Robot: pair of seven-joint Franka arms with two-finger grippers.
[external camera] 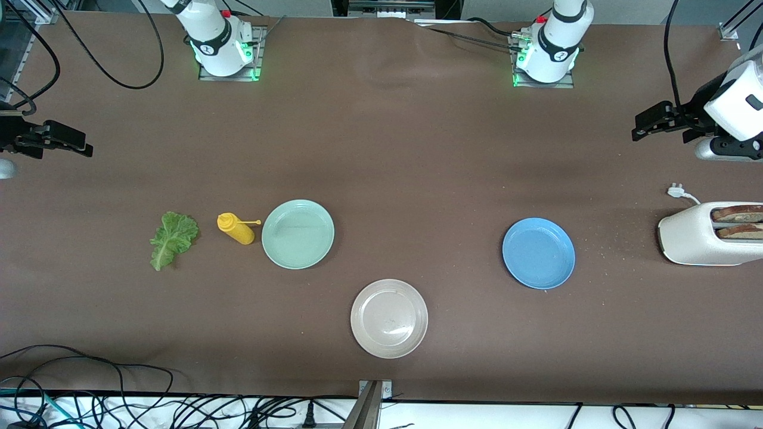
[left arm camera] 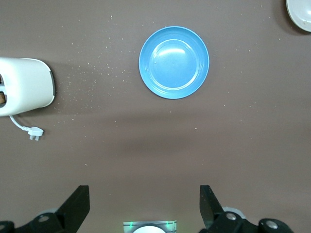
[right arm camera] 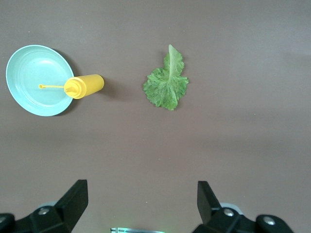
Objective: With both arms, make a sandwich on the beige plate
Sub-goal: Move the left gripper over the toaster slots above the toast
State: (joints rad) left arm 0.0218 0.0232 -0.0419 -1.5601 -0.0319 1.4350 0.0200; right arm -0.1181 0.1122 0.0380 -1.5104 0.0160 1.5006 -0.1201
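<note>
Brown surface [external camera: 381, 149], laid out for a sandwich not yet begun. Beige plate [external camera: 389, 318], bare, near the front camera at mid-length; mint-green plate [external camera: 298, 233] farther from the camera toward the right arm's end, blue plate [external camera: 539, 252] toward the left arm's end. Bread: two brown slices [external camera: 739, 221] standing in the slots of a white toaster [external camera: 694, 238] at the left arm's end, its plug [external camera: 675, 191] loose on the surface. Lettuce leaf [external camera: 173, 238], flat, long axis running roughly from the camera side toward the robots' bases, at the right arm's end; a yellow squeeze bottle [external camera: 236, 229] lies on its side between the leaf and the mint-green plate, nozzle toward that plate. Left tool [external camera: 647, 126], fingers apart and empty, held over the surface above the toaster's end, plainly the arm better placed for the bread. Right tool [external camera: 68, 142], fingers likewise apart and empty, held over its own end, with the leaf lying from it toward the camera side and the middle of the surface; likely the one to take the lettuce. The right arm waits; the left moves slowly.
</note>
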